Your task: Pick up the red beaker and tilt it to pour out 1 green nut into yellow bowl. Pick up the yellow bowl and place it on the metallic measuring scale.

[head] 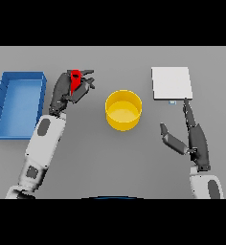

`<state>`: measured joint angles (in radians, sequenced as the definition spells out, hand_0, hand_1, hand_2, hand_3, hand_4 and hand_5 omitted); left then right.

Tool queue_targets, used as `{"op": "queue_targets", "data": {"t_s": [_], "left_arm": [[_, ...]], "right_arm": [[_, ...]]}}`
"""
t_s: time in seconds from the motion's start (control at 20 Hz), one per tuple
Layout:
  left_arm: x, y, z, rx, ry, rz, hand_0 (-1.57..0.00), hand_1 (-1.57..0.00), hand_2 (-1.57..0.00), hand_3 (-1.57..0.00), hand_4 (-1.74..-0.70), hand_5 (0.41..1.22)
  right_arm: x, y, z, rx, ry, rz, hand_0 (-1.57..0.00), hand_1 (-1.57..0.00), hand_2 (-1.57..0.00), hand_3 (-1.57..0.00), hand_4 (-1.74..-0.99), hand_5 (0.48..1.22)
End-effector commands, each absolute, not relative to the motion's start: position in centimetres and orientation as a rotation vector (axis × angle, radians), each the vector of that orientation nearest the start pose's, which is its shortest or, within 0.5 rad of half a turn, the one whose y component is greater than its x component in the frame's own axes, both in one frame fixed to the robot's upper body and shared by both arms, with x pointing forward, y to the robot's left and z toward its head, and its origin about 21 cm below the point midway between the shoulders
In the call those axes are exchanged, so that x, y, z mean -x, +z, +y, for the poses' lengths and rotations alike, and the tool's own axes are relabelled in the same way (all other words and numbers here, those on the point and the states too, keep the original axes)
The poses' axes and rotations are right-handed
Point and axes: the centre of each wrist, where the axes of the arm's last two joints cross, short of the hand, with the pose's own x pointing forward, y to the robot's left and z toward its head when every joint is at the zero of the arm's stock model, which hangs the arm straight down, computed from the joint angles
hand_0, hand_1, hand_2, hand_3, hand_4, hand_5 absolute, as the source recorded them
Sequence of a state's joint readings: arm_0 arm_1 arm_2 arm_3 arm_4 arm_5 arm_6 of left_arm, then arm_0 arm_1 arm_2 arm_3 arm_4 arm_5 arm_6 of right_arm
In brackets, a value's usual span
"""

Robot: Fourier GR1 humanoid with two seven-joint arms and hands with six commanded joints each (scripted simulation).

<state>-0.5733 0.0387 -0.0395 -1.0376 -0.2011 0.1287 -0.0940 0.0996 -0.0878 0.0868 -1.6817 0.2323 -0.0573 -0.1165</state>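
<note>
My left hand (69,88) is shut on the red beaker (75,79), holding it left of the yellow bowl (123,110); only a small red part shows between the fingers. The bowl stands in the middle of the table, and I see no nut inside it. The metallic measuring scale (171,83), a pale square plate, lies at the back right. My right hand (191,134) is open to the right of the bowl, its fingers stretched toward the scale's front edge and its thumb pointing at the bowl.
A blue tray (19,103) lies at the far left, beside my left arm.
</note>
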Motion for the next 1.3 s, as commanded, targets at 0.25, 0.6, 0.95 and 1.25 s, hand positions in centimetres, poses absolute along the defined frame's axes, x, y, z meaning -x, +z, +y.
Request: {"op": "queue_targets", "data": {"t_s": [0.25, 0.6, 0.95, 1.25], "left_arm": [[-38.1, 5.1, 15.2, -0.283, -0.657, -1.605, -1.56, -1.56, -1.56, -1.56, -1.73, 1.112], [-38.9, 7.2, 13.4, -0.551, -0.993, -1.514, -1.57, -1.57, -1.57, -1.57, -1.74, 1.133], [-39.3, 8.7, 10.8, -0.838, -1.438, -1.446, -1.57, -1.57, -1.57, -1.57, -1.74, 1.19], [-40.1, 10.2, 9.0, -0.972, -1.796, -1.335, -1.57, -1.57, -1.57, -1.33, -1.69, 1.213]], "right_arm": [[-22.5, 1.0, -23.5, 0.256, 0.276, -1.69, 0.0, 0.0, 0.0, 0.0, -1.256, 0.678], [-22.5, 1.1, -23.1, 0.233, 0.27, -1.684, 0.0, 0.0, 0.0, 0.0, -1.254, 0.687], [-22.6, 1.6, -22.8, 0.224, 0.273, -1.679, 0.0, 0.0, 0.0, 0.0, -1.274, 0.704], [-22.2, 0.9, -23.4, 0.198, 0.225, -1.683, 0.0, 0.0, 0.0, 0.0, -1.288, 0.685]]}}
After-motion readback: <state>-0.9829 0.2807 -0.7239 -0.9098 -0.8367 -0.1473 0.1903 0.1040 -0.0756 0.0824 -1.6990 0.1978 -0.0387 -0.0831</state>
